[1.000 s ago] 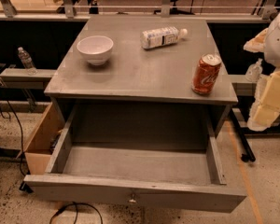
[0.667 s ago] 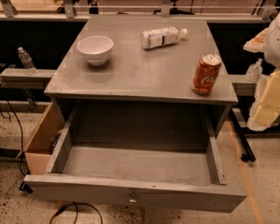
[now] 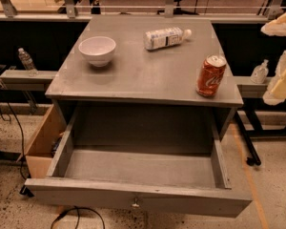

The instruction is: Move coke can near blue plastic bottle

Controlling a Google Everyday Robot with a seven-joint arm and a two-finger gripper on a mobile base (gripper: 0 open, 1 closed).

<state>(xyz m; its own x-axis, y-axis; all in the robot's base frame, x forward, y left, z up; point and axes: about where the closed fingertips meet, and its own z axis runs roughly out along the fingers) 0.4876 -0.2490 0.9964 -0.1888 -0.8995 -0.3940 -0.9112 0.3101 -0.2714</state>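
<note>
The coke can [image 3: 211, 76] stands upright near the front right corner of the grey table top [image 3: 148, 70]. The blue plastic bottle [image 3: 166, 37] lies on its side at the back of the table, its white cap pointing right. The can is well apart from the bottle, in front of it and to the right. My gripper [image 3: 282, 75] shows as cream-coloured parts at the right edge of the view, off the table and to the right of the can, holding nothing that I can see.
A white bowl [image 3: 97, 50] sits at the table's back left. A wide drawer [image 3: 138, 175] stands pulled open below the front edge. A small water bottle [image 3: 26, 61] stands on a left ledge and a small pump bottle [image 3: 260, 72] on a right ledge.
</note>
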